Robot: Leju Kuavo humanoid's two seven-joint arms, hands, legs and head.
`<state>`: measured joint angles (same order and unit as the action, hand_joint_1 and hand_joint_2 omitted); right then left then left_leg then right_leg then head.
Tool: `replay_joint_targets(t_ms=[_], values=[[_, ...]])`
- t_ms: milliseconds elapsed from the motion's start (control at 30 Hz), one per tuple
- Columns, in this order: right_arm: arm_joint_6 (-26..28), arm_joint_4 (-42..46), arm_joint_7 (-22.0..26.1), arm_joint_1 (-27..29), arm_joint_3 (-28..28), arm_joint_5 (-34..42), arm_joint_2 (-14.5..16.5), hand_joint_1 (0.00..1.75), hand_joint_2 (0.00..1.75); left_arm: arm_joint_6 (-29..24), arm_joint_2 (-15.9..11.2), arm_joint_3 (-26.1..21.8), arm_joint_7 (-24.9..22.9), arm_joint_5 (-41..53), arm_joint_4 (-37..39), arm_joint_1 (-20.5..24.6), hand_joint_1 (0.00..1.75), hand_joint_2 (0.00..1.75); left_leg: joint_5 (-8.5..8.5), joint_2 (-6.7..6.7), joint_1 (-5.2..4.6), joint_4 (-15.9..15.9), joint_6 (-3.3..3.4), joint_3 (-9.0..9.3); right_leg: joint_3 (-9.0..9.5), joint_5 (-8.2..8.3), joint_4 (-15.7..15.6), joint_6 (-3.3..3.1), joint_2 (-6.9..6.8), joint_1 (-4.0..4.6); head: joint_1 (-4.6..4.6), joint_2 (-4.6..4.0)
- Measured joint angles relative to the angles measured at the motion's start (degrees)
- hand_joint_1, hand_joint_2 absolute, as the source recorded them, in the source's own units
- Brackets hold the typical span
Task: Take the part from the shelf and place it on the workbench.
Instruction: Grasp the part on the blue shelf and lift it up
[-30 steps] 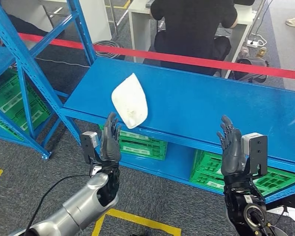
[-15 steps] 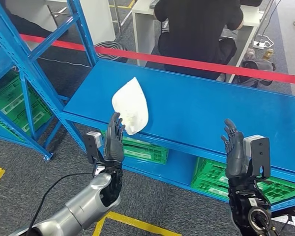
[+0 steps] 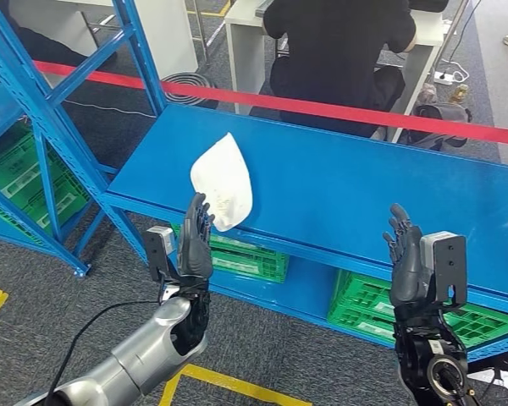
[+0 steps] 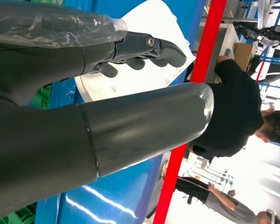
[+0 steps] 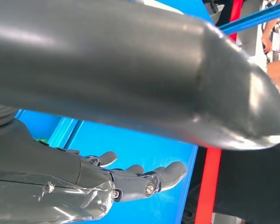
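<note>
The part (image 3: 221,180) is a white rounded shell lying on the blue shelf board (image 3: 341,186), near its front edge and left end. My left hand (image 3: 195,239) is raised just in front of that edge, fingers straight and apart, its tips level with the part's near rim and holding nothing. In the left wrist view the part (image 4: 138,70) shows white behind the extended fingers (image 4: 145,46). My right hand (image 3: 405,258) is held up the same way, far to the right of the part, with nothing in it. The right wrist view has those fingers (image 5: 145,179) spread over bare blue shelf.
Green crates (image 3: 248,249) stand on the lower shelf level, and more (image 3: 28,178) at the left. Blue uprights and braces (image 3: 46,110) frame the shelf's left end. A red tape (image 3: 341,106) runs behind the shelf. A person in black (image 3: 338,42) sits beyond it at a white desk.
The whole picture has shifted slightly, so the camera moved. Both hands stay raised and open in front of the shelf; the left hand's tips stand a little nearer the part.
</note>
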<state>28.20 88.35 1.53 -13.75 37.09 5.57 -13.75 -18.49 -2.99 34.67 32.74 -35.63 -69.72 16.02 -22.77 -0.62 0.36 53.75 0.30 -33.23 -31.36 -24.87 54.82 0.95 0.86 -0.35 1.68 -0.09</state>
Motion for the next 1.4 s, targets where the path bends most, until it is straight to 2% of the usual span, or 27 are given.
replay_joint_targets(t_ms=[467, 567, 633, 700, 733, 767, 800, 833, 867, 900, 933, 967, 1000, 1033, 1067, 1100, 1133, 1167, 1233, 1267, 1300, 1333, 1367, 1400], values=[[-1.3, 0.0, 0.2, -0.3, 0.1, -1.0, 0.0, 0.0, 0.0, 0.0, 0.0, 0.0, 0.1, 0.5, 0.0, 0.0, 0.0, 0.0, -0.08, -0.03, -0.21, 0.1, 0.07, -0.06, 0.13, 0.08, -0.3, 0.1, -0.05, -0.28, -0.01, 0.0], [-1.7, 0.0, 0.5, -0.5, 0.1, -1.9, 0.0, 0.0, 0.0, 0.0, 0.0, -0.1, 0.1, 0.8, -0.1, 0.0, 0.0, 0.0, 0.34, 0.02, -0.16, -1.3, 1.02, 0.77, 0.62, 0.45, -1.3, 0.82, -0.11, -0.39, 0.12, 0.0], [-1.9, 0.1, 0.5, -0.8, 0.1, -2.5, 0.0, 0.0, 0.0, 0.0, 0.0, -0.2, 0.0, 1.0, -0.3, 0.0, 0.0, 0.0, 1.29, 0.15, 0.39, -3.9, 1.53, 2.36, -0.03, -0.88, 0.6, 1.18, -0.23, -0.23, 0.04, 0.0], [-2.0, 0.0, 0.4, -0.9, 0.1, -3.0, 0.0, 0.0, 0.0, 0.0, 0.0, -0.2, -0.1, 1.2, -0.3, 0.0, 0.0, 0.0, 1.65, 0.15, 0.87, -4.9, 1.55, 3.11, -3.16, -4.23, 7.4, 1.58, -0.32, -0.5, -0.25, 0.0], [-2.0, 0.0, 0.3, -0.8, 0.1, -3.1, 0.0, 0.0, 0.0, 0.0, 0.0, -0.2, -0.2, 1.2, -0.3, -0.1, 0.0, 0.0, 1.61, 0.02, 1.03, -4.9, 1.39, 3.14, -5.02, -5.63, 11.1, 1.92, -0.33, -0.78, -0.33, 0.0], [-2.0, 0.0, 0.2, -0.7, 0.2, -3.2, 0.0, 0.0, 0.0, 0.0, 0.0, -0.2, -0.2, 1.2, -0.3, -0.3, 0.0, 0.0, 1.47, -0.22, 1.24, -4.7, 1.1, 3.13, -6.28, -6.12, 13.5, 2.31, -0.35, -1.15, -0.34, 0.0], [-2.0, 0.0, 0.2, -0.6, 0.2, -3.3, 0.0, 0.0, 0.0, 0.0, 0.0, -0.2, -0.2, 1.2, -0.3, -0.4, 0.0, 0.0, 1.24, -0.55, 1.54, -4.4, 0.68, 3.11, -6.51, -5.5, 13.7, 2.79, -0.37, -1.57, -0.34, 0.0], [-2.0, 0.0, 0.1, -0.5, 0.2, -3.3, 0.0, 0.0, 0.0, 0.0, 0.0, -0.2, -0.2, 1.3, -0.3, -0.4, 0.0, 0.0, 0.92, -0.97, 1.96, -3.9, 0.14, 3.08, -5.45, -3.78, 11.4, 3.31, -0.37, -2.02, -0.34, 0.0], [-2.0, 0.0, 0.1, -0.5, 0.2, -3.4, 0.0, 0.0, 0.0, 0.1, 0.0, -0.2, -0.3, 1.3, -0.3, -0.5, 0.0, 0.0, 0.43, -1.42, 2.47, -3.0, -0.52, 2.97, -3.55, -1.82, 7.5, 4.01, -0.14, -2.53, -0.37, 0.0], [-2.0, -0.1, 0.0, -0.5, 0.2, -3.5, 0.0, 0.0, 0.0, 0.1, 0.0, -0.2, -0.3, 1.3, -0.3, -0.5, 0.0, 0.0, -0.1, -1.89, 2.76, -2.2, -1.25, 2.69, -1.78, -0.68, 4.1, 4.64, 0.58, -2.76, -0.58, 0.0], [-2.0, -0.1, 0.0, -0.5, 0.2, -3.5, 0.0, 0.0, 0.0, 0.2, 0.0, -0.2, -0.3, 1.3, -0.3, -0.5, 0.0, 0.0, -0.54, -2.37, 2.93, -1.1, -1.9, 2.26, -0.48, -0.12, 1.8, 4.67, 1.12, -2.92, -0.85, 0.0], [-2.0, -0.1, 0.0, -0.4, 0.2, -3.6, 0.0, 0.0, 0.0, 0.2, 0.0, -0.2, -0.3, 1.4, -0.3, -0.5, 0.0, 0.0, -0.77, -2.77, 2.96, -0.3, -2.42, 1.77, 0.02, -0.27, 0.9, 4.38, 1.54, -2.94, -0.89, 0.0], [-2.0, -0.2, -0.1, -0.3, 0.2, -3.6, 0.0, 0.0, 0.0, 0.3, 0.0, -0.2, -0.4, 1.4, -0.3, -0.5, 0.0, 0.0, -0.73, -3.08, 2.84, 0.0, -2.78, 1.3, -0.14, -0.66, 1.4, 3.7, 1.66, -2.75, -0.84, 0.0], [-1.9, -0.1, 0.0, -0.3, 0.2, -3.7, 0.0, 0.0, 0.0, 0.3, 0.0, -0.2, -0.4, 1.4, -0.3, -0.5, 0.0, 0.0, -0.63, -3.24, 2.88, 0.2, -2.98, 0.97, -0.37, -0.65, 1.7, 2.86, 1.21, -2.72, -0.61, 0.0], [-1.9, -0.1, 0.0, -0.2, 0.2, -3.8, 0.0, 0.0, 0.0, 0.3, -0.1, -0.2, -0.4, 1.4, -0.3, -0.5, 0.0, 0.0, -0.65, -3.09, 2.95, 0.2, -3.14, 0.79, -0.6, -0.7, 2.1, 2.33, 0.83, -2.65, -0.2, 0.0], [-1.9, -0.1, 0.0, -0.3, 0.2, -3.9, 0.0, 0.0, 0.0, 0.3, -0.1, -0.2, -0.4, 1.4, -0.3, -0.6, 0.0, 0.0, -1.11, -2.43, 2.98, 1.0, -3.2, 0.34, -0.7, -0.74, 2.2, 1.89, 0.48, -2.52, 0.1, 0.0], [-1.9, -0.1, 0.0, -0.3, 0.2, -4.0, 0.0, 0.0, 0.0, 0.3, -0.1, -0.2, -0.4, 1.4, -0.3, -0.5, 0.0, 0.0, -2.21, -1.56, 2.94, 3.1, -3.17, -0.69, -0.74, -0.78, 2.3, 1.5, 0.08, -2.4, 0.42, 0.0], [-1.9, -0.1, 0.0, -0.3, 0.2, -4.1, 0.0, 0.0, 0.0, 0.4, -0.1, -0.2, -0.4, 1.5, -0.3, -0.5, 0.0, 0.0, -3.85, -0.64, 2.78, 6.6, -3.06, -2.39, -0.74, -0.81, 2.3, 1.16, -0.4, -2.21, 0.81, 0.0], [-1.9, 0.0, 0.0, -0.2, 0.2, -4.1, 0.0, 0.0, 0.0, 0.4, -0.1, -0.2, -0.4, 1.5, -0.3, -0.5, 0.0, 0.0, -7.4, 0.28, 2.22, 15.5, -2.6, -7.08, -0.77, -0.91, 2.2, 0.69, -1.48, -1.68, 1.5, 0.0], [-1.9, 0.0, 0.0, -0.2, 0.2, -4.1, 0.0, 0.0, 0.0, 0.4, -0.1, -0.2, -0.4, 1.5, -0.3, -0.5, 0.0, 0.0, -8.2, 0.32, 1.89, 18.6, -2.23, -8.84, -0.76, -1.0, 2.2, 0.48, -2.08, -1.35, 1.77, 0.0], [-1.9, 0.0, 0.0, -0.2, 0.2, -4.1, 0.0, 0.0, 0.0, 0.4, -0.1, -0.2, -0.4, 1.4, -0.3, -0.6, 0.0, 0.0, -7.94, 0.32, 1.53, 19.5, -1.7, -9.53, -0.7, -1.1, 2.2, 0.29, -2.65, -1.01, 2.0, 0.0], [-1.9, 0.0, 0.0, -0.2, 0.2, -4.1, 0.0, 0.0, 0.0, 0.4, -0.1, -0.2, -0.4, 1.4, -0.3, -0.6, 0.0, 0.0, -6.58, 0.41, 1.09, 17.9, -0.96, -8.91, -0.58, -1.2, 2.2, 0.11, -3.23, -0.65, 2.17, 0.0], [-1.9, 0.0, 0.0, -0.2, 0.2, -4.1, 0.0, 0.0, 0.0, 0.4, -0.1, -0.2, -0.4, 1.4, -0.3, -0.6, 0.0, 0.0, -4.57, 0.79, 0.52, 14.2, -0.05, -7.18, -0.41, -1.32, 2.2, -0.05, -3.8, -0.34, 2.31, 0.0], [-1.9, 0.0, 0.0, -0.3, 0.2, -4.0, 0.0, 0.0, 0.0, 0.4, -0.2, -0.2, -0.4, 1.4, -0.3, -0.5, 0.0, 0.0, -2.8, 1.85, -0.22, 9.7, 0.94, -5.04, -0.22, -1.45, 2.2, -0.15, -4.35, -0.1, 2.39, 0.0]])
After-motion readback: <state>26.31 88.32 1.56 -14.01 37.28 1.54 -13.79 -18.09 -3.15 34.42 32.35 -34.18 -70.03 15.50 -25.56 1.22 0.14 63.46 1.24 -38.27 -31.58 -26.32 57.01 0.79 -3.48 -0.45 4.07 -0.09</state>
